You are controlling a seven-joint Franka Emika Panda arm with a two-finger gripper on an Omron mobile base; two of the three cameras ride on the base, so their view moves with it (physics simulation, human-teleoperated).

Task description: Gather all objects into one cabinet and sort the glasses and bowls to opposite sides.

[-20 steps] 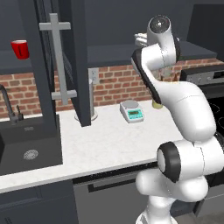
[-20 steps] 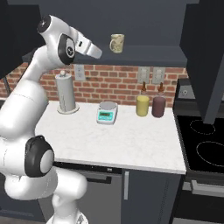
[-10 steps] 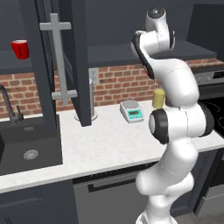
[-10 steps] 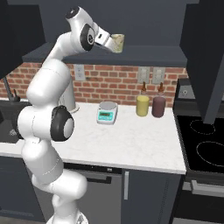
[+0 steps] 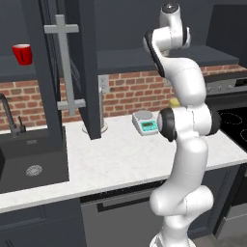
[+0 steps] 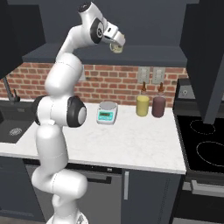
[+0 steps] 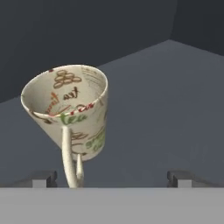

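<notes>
- Dark slate cabinet [image 6: 144, 57] runs along the wall over a brick backsplash and a pale marble counter [image 6: 131, 146]; the pincer [image 6: 116, 43] is raised to the level of its wide shelf
- Far off to the pincer's left, in the left base view, a red cup [image 5: 21, 53] stands on the shelf beyond an open door with a long silver handle [image 5: 65, 67]
- Well below the pincer, on the counter, sits a small kitchen scale [image 6: 107, 112]; a yellow bottle [image 6: 142, 103] and a brown bottle [image 6: 158, 104] stand to its right
- Just ahead of the pincer, a cream mug [image 7: 72, 111] with printed lettering rests on the shelf, well left of the midline between the tips, its handle turned back toward the hand
- Pincer's tips [image 7: 41, 178] stand wide apart at either side of the hand view, clamped on nothing; they do not yet touch the mug
- Judged by looks, the mug is light, stiff, glazed and rather slippery, and would chip if knocked over or dropped
- It flares toward the rim, so a hold low on the narrower body should sit more securely than one near the lip; the thin handle looks a poor place to pinch
- Closing squarely across the body, clear of the handle, seems the safer choice
</notes>
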